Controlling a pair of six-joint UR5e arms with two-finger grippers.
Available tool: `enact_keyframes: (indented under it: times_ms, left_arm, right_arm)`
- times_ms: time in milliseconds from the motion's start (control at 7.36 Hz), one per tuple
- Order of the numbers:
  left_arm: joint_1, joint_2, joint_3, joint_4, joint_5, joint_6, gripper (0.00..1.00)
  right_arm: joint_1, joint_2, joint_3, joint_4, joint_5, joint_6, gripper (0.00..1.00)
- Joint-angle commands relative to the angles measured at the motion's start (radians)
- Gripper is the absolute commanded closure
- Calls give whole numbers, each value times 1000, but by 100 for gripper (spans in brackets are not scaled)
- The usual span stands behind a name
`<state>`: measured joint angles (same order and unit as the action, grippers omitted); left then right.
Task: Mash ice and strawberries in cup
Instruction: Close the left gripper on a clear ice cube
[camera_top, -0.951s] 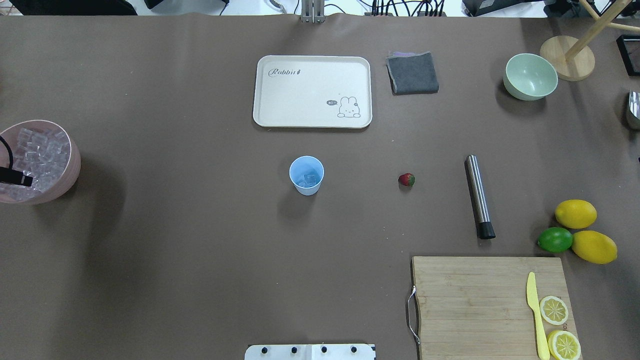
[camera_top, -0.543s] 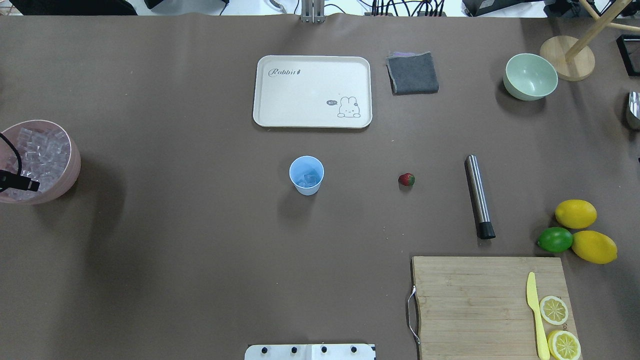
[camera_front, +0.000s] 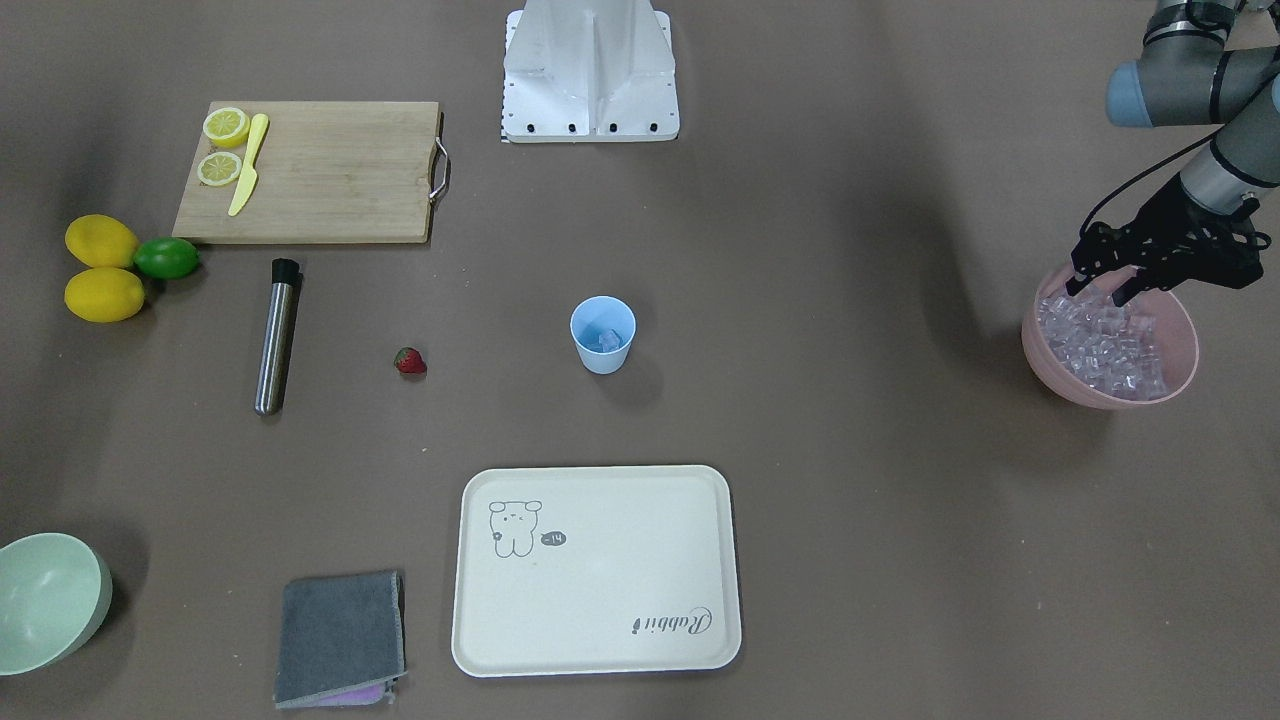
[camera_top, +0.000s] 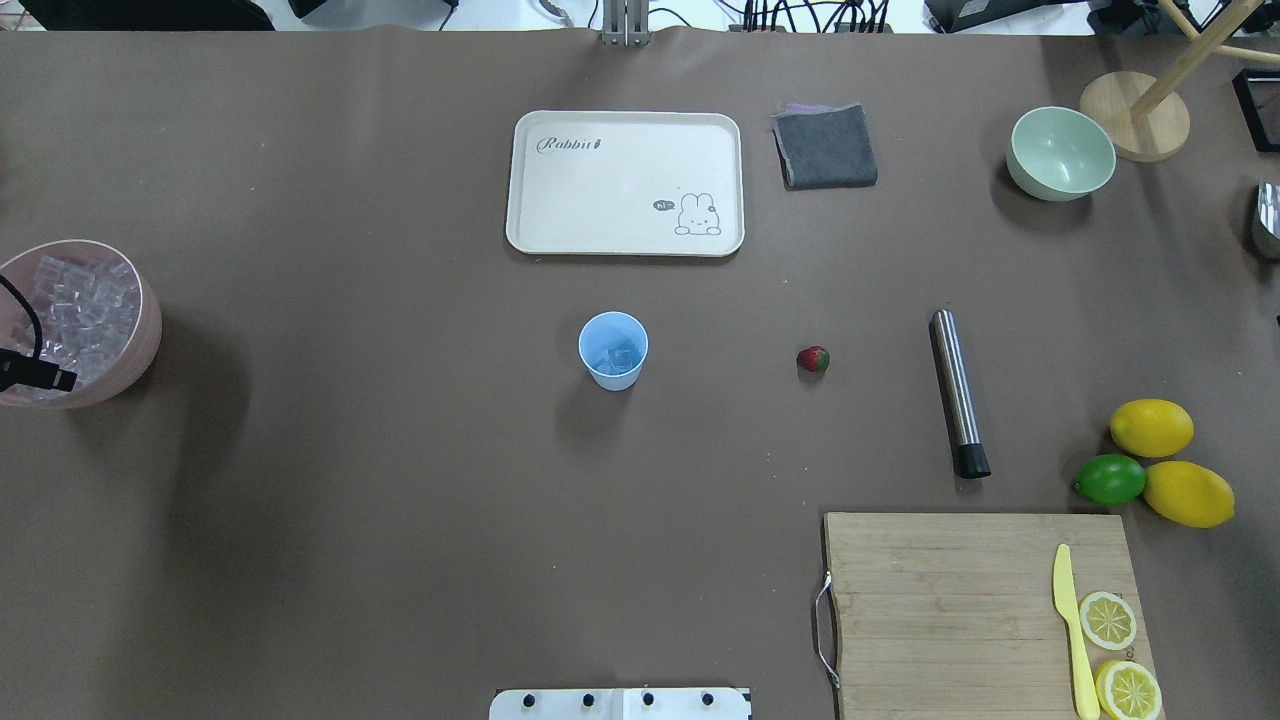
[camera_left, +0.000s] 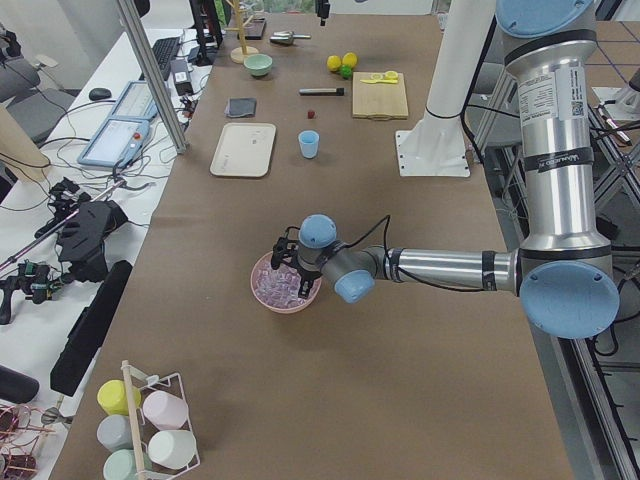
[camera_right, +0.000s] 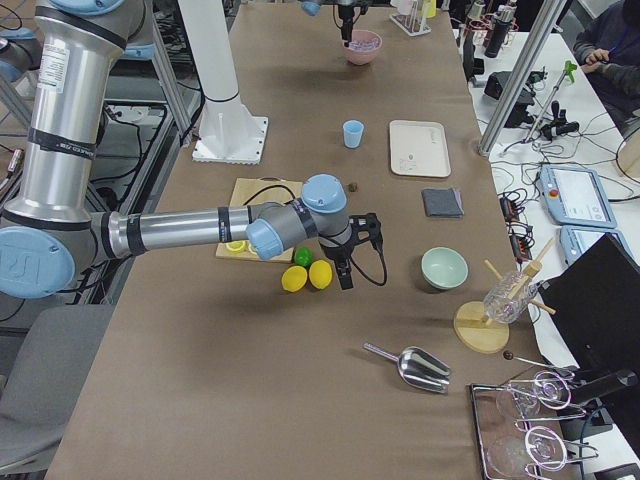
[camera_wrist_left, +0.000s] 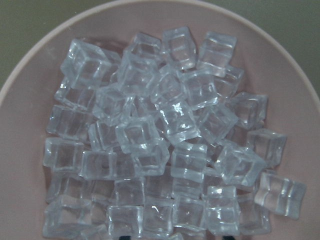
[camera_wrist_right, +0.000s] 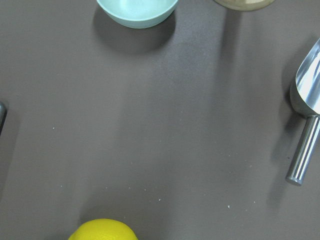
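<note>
Our left pincer (camera_front: 1096, 292) hangs over the pink bowl (camera_front: 1185, 372) at the counter's end. Its two fingers are spread and point down, with the tips at the top of the heap of ice (camera_wrist_left: 165, 145) and nothing pinched between them. The wrist view looks straight down on the pile, where the cubes lie loose at all angles.

We judge the step in hand to be fetching another cube for the cup (camera_front: 603, 358). The cup stands upright mid-counter, well apart from the bowl, with some ice already in its bottom. To do this well, we would choose a cube that lies on top and is free on two opposite sides. We would bring the fingers down astride its flat faces, not its corners, and close gently. The cubes look hard and slick, so a skewed pinch could squirt one out or drag its neighbours over the rim. We would lift straight up before crossing to the cup.

Our right pincer (camera_right: 345, 262) shows only in a side view, hovering beside the lemons (camera_right: 294, 279). It is spread wide open.

The strawberry (camera_front: 409, 361) lies on the counter between the cup and a steel rod (camera_front: 276, 338), not yet in the cup.

The counter (camera_front: 850, 450) wears a plain, matte brown cover. It also carries a cream tray (camera_front: 620, 560), a folded grey cloth (camera_front: 340, 635), a pale green bowl (camera_front: 95, 590), and a cutting board (camera_front: 330, 190) with lemon slices and a yellow knife. Beyond it run desks with cables and screens, and a person sits at one of them.
</note>
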<state>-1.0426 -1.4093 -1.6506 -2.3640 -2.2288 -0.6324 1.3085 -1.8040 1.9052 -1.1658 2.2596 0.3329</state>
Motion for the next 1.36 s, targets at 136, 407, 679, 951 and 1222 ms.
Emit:
enact_keyframes:
  times_ms: [136,407,679,951,1222]
  left_arm:
    - [10,0,3,11,0,-1,38]
    - [10,1,3,11,1,-7,42]
    - [10,0,3,12,0,-10,48]
    - [10,0,2,12,0,-12,60]
    - [9,0,0,12,0,-12,82]
  right_arm:
    - [0,0,0,0,0,0,0]
    - [0,0,0,0,0,0,0]
    - [0,0,0,0,0,0,0]
    - [0,2,0,0,0,0,0]
    - [0,2,0,0,2,0,0]
